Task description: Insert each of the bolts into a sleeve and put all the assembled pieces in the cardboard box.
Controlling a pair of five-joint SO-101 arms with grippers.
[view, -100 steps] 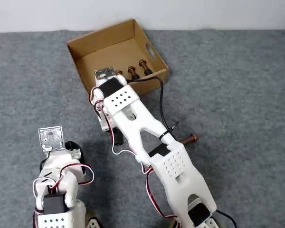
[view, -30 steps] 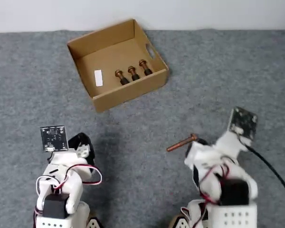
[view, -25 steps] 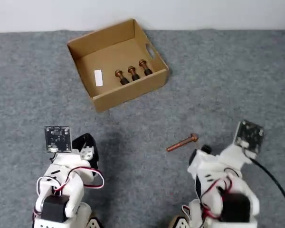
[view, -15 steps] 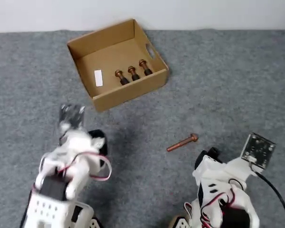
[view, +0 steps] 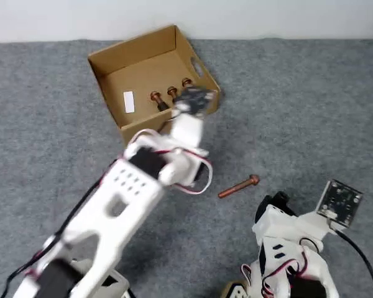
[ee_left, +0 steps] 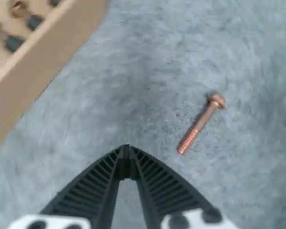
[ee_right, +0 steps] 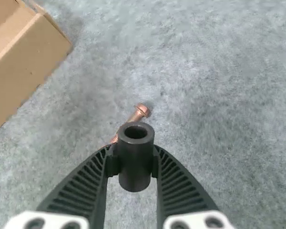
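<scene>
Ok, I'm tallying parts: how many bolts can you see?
4. Three sleeved bolts sit in the cardboard box; one bare bolt lies on the carpet. The left arm over the box may hide more.

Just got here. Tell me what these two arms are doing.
The right gripper is shut on a black sleeve. One loose bolt lies on the grey carpet just beyond it. The left arm is stretched out, and the left gripper, shut and empty, hangs above the carpet near that bolt. Three assembled pieces already lie in the cardboard box.
</scene>
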